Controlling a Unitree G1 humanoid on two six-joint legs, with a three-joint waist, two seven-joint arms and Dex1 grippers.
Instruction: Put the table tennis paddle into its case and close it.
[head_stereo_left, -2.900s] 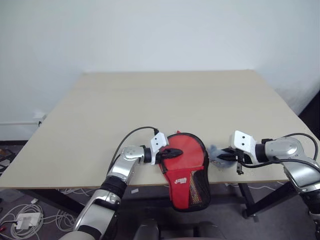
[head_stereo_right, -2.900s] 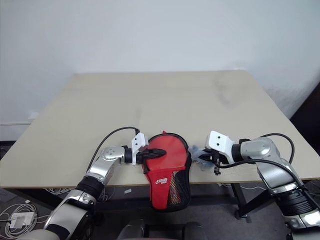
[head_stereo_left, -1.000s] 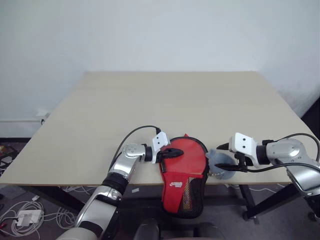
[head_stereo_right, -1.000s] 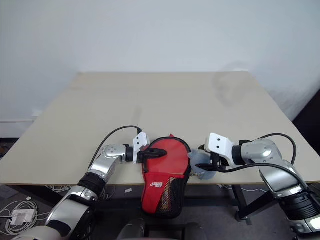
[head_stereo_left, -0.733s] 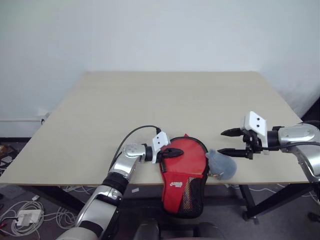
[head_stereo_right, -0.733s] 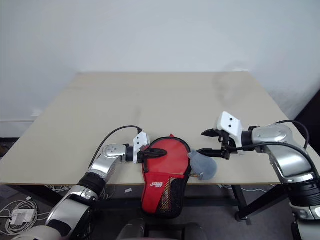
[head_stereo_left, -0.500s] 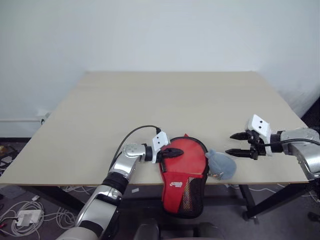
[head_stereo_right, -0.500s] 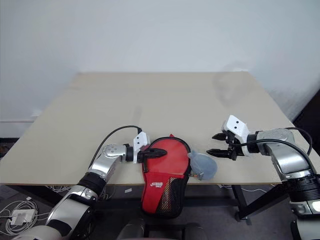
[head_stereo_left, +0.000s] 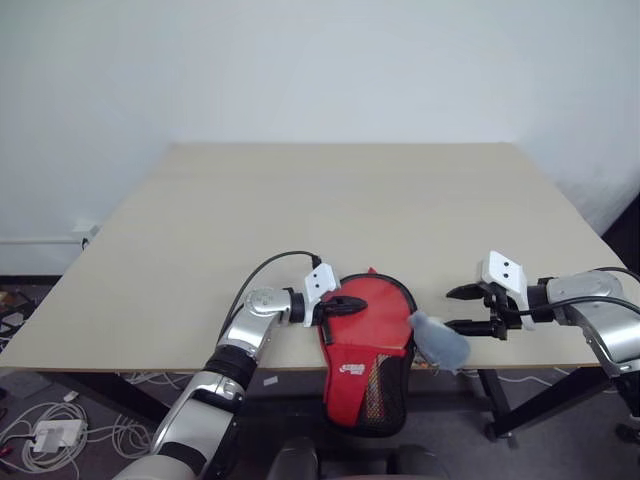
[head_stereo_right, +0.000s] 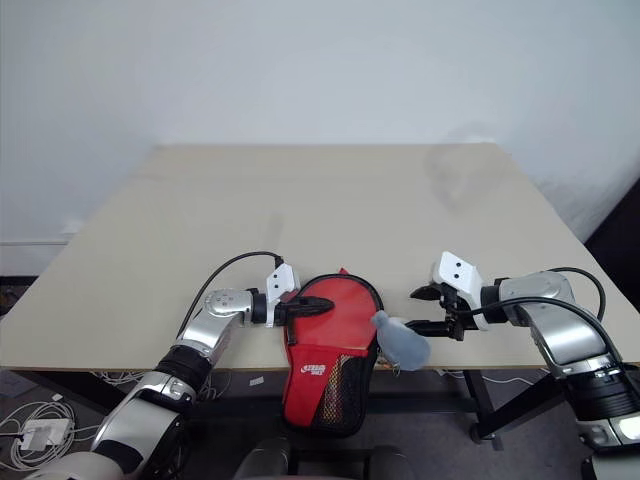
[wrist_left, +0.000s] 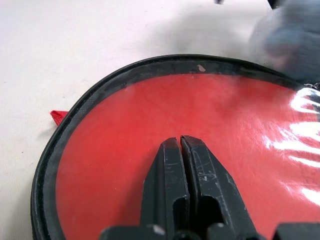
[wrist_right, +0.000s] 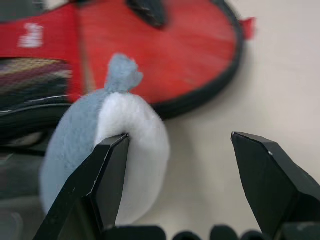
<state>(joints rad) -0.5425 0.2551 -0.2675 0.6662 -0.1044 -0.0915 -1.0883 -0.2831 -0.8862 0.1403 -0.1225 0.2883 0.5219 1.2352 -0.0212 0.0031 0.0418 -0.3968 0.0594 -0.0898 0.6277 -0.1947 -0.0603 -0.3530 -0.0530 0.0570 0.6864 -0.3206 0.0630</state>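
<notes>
Two pincers flank the red case at the bench's near edge

Two black fingers of the left pincer (wrist_left: 181, 145) are pressed together, their tips resting on the case (head_stereo_left: 372, 318), whose round end lies on the bench (head_stereo_left: 340, 200) while its mesh-pocket end hangs over the edge. The table tennis paddle cannot be told apart from the case's red surface. The right pincer (head_stereo_right: 432, 308) stands with fingers spread wide, holding nothing, just beside a blue-grey lump (head_stereo_right: 402, 342) touching the case's right rim.

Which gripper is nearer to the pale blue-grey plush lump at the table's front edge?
Right. The right gripper is open just beside the blue-grey lump. The left gripper is shut, tips pressing on the red case, on the far side from the lump.
</notes>
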